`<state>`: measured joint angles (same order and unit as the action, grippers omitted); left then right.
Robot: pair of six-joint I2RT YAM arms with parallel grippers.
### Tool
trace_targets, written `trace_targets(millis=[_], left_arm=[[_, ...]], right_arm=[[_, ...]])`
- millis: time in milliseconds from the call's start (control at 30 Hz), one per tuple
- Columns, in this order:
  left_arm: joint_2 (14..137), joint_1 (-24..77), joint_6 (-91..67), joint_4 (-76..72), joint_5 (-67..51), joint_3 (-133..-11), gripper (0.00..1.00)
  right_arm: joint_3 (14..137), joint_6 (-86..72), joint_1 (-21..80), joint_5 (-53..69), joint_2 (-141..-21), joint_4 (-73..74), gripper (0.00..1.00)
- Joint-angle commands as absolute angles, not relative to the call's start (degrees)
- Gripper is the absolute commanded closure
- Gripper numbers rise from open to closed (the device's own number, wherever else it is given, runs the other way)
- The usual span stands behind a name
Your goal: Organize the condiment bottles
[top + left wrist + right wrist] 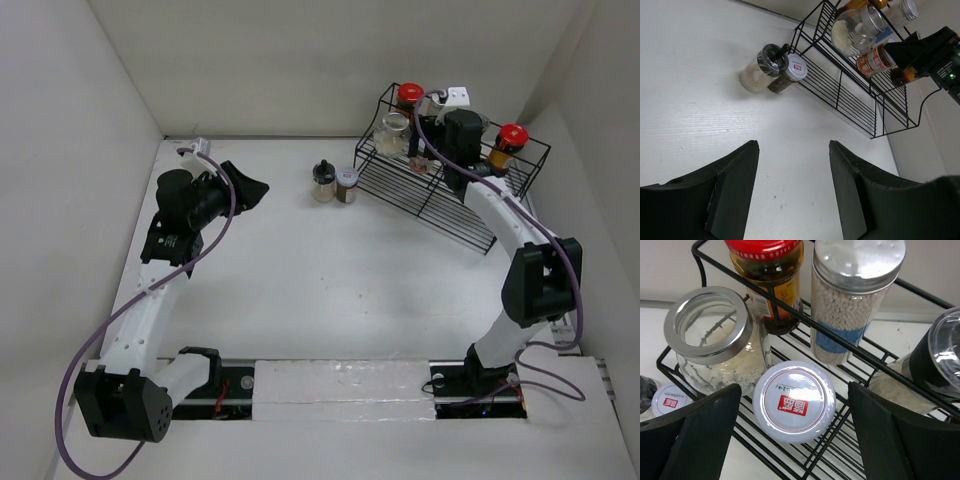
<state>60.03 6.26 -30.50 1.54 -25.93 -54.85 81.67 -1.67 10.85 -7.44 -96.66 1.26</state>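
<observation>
A plain white worktop (330, 290), enclosed by bare white walls (300, 60) on three sides, evenly lit.

Left gripper (792, 150) over the white table (690, 100), jaws apart and empty
At 11 o'clock a black-lidded jar (760, 70) of pale grains touches a white-capped jar (790, 74); the black wire rack (850, 100) runs from 12 to 2 o'clock; it holds a silver-lidded jar (855, 30) and an orange-labelled jar (876, 60)

A: What colours?
B: Left arm (150, 310) and right arm (505, 225) alike: white links, black joint housings — a purple cable (63, 400) looping along each.
A: And the tips?
B: Left pincer (792, 145), right pincer (794, 390): matte black, two broad wedge fingers (730, 200).
</observation>
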Motion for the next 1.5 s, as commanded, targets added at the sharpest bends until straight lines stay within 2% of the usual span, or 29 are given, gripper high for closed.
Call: trace_targets(millis=[0, 167, 300, 333, 400, 433, 500, 600, 667, 767, 900, 1033, 1467], left_arm=[[59.7, 6.0, -30.1, -0.4, -26.6, -55.1, 0.46], [59.7, 6.0, -30.1, 0.1, -26.0, -55.6, 0.46], [59.7, 6.0, -30.1, 0.1, -26.0, -55.6, 0.46], [59.7, 6.0, -30.1, 0.1, -26.0, -55.6, 0.46], [59.7, 6.0, -30.1, 0.1, -25.4, -55.6, 0.46], [59.7, 6.0, -30.1, 0.1, -25.4, -55.6, 0.46], [59.7, 6.0, -30.1, 0.1, -25.9, -55.6, 0.46], [59.7, 6.0, -30.1, 0.1, -25.9, -55.6, 0.46], [59.7, 6.0, -30.1, 0.1, -26.5, -55.6, 0.46], [59.1, 6.0, -30.1, -0.4, -26.5, -55.0, 0.46], [59.1, 6.0, -30.1, -0.4, -26.5, -55.0, 0.46], [59.1, 6.0, -30.1, -0.4, -26.5, -55.5, 0.46], [59.1, 6.0, -30.1, -0.4, -26.5, -55.5, 0.46]], right_arm=[[84.8, -0.9, 11.0, -7.3, -93.3, -2.6, 0.07], [82.5, 3.0, 15.9, -14.3, -87.7, -3.2, 0.05], [76.7, 4.2, 21.2, -10.1, -84.5, -9.7, 0.16], [74.6, 3.6, 22.2, -8.9, -85.1, -10.9, 0.28], [72.8, 2.7, 25.1, -5.9, -86.7, -13.3, 0.43], [72.2, 2.2, 26.1, -5.3, -89.1, -14.1, 0.57], [71.4, 1.5, 28.8, -4.0, -91.6, -15.4, 0.62], [70.6, 1.0, 31.2, -6.2, -95.9, -18.0, 0.55], [70.0, 1.0, 32.0, -6.2, -99.1, -20.3, 0.44], [70.7, 1.0, 32.0, -7.5, -103.8, -21.4, 0.33], [73.2, 1.0, 32.0, -8.2, -109.0, -21.4, 0.26], [75.1, 1.0, 32.0, -9.4, -112.3, -21.4, 0.20], [88.1, -0.1, 30.9, -9.1, -120.1, -14.2, 0.18]])
